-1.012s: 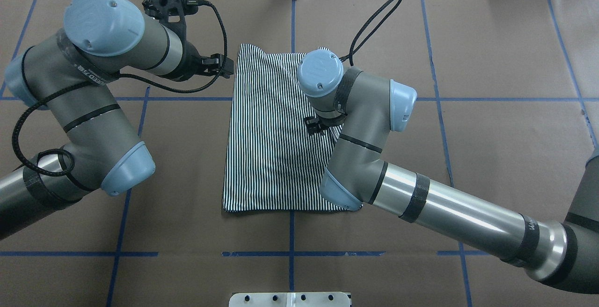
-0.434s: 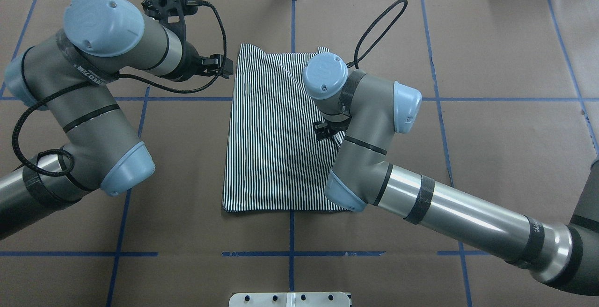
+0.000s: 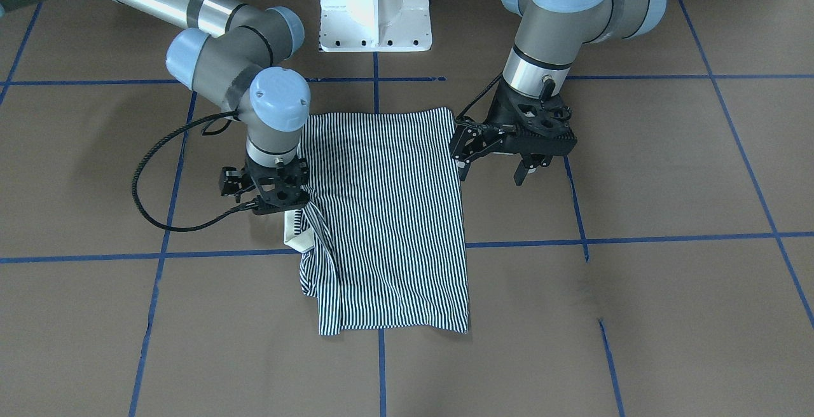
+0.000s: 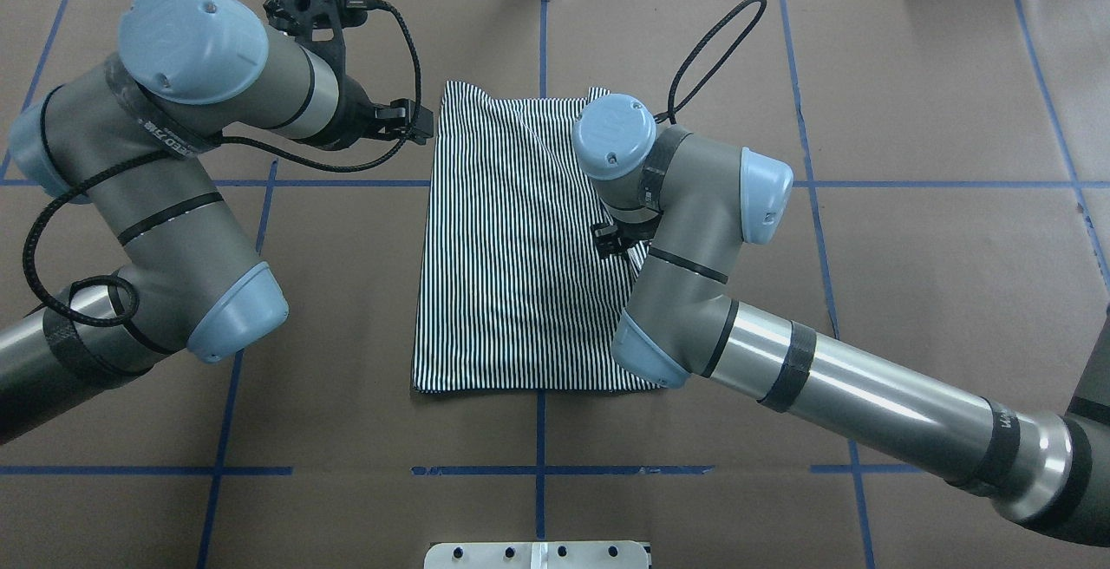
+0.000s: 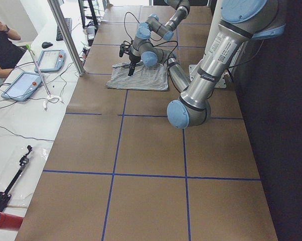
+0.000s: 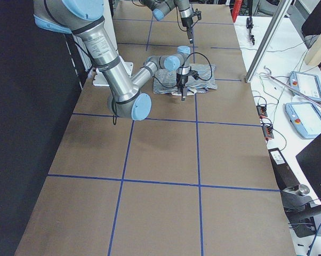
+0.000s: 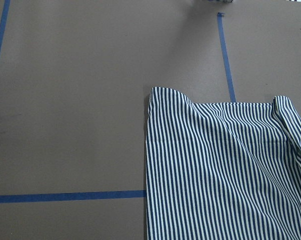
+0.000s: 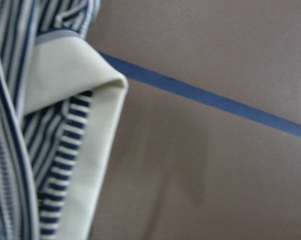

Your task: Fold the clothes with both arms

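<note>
Two pincers and one folded striped polo shirt [image 3: 388,213], which lies mid-way on the brown bench [image 3: 636,290]. From the front camera, the left pincer [image 3: 493,172] hangs just off the shirt's 2 o'clock corner, fingers spread, gripping nothing. The right pincer [image 3: 280,206] sits at the 9 o'clock edge, right above the cream collar [image 3: 294,234] poking out. It's not pinching anything.

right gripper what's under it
The cream collar of the striped shirt pokes out beneath the right gripper, on the brown table. The gripper's fingers are spread wide, holding nothing.
</note>
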You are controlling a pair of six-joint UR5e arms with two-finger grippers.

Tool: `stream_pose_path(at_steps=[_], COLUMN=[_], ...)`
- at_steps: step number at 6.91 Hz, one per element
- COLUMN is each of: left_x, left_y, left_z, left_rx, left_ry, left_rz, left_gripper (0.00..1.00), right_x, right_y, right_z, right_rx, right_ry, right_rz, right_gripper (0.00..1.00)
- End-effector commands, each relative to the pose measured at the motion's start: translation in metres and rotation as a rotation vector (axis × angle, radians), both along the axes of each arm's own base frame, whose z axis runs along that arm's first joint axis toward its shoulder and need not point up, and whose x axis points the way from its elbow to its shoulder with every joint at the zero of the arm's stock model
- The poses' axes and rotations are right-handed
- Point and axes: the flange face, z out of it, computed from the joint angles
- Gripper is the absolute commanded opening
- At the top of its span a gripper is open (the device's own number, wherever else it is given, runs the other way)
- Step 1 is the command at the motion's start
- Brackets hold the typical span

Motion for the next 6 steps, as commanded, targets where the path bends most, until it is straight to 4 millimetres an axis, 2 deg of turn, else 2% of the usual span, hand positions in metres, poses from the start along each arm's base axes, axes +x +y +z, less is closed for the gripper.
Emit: stream_pose_path(at_steps=[1,2,3,4,5,6], left_x=[-0.001,-0.009,-0.016,-0.022,-0.041,-0.056], left_y=[0.0,0.007,0.009,0.013,0.012,0.012], left_z=[-0.002,-0.01,-0.009,0.0,0.004,0.012], left_rx=[0.003,0.016,0.011,0.014,0.039,0.046], left_ry=[0.004,0.015,0.017,-0.01,-0.039,-0.069], left_rz=[0.0,0.0,0.008,0.02,0.025,0.029], left_gripper=[1.0,1.0,1.0,1.0,1.0,1.0], right_x=[0.041,0.042,0.018,-0.01,-0.037,-0.061], right_y=[-0.018,-0.037,-0.059,-0.084,-0.104,-0.109], right_z=[-0.005,-0.041,-0.076,-0.098,-0.107,-0.121], right_rx=[0.021,0.046,0.058,0.074,0.08,0.077], right_ry=[-0.029,-0.067,-0.079,-0.096,-0.094,-0.076], right_rz=[0.024,0.04,0.05,0.056,0.054,0.034], right_gripper=[1.0,1.0,1.0,1.0,1.0,1.0])
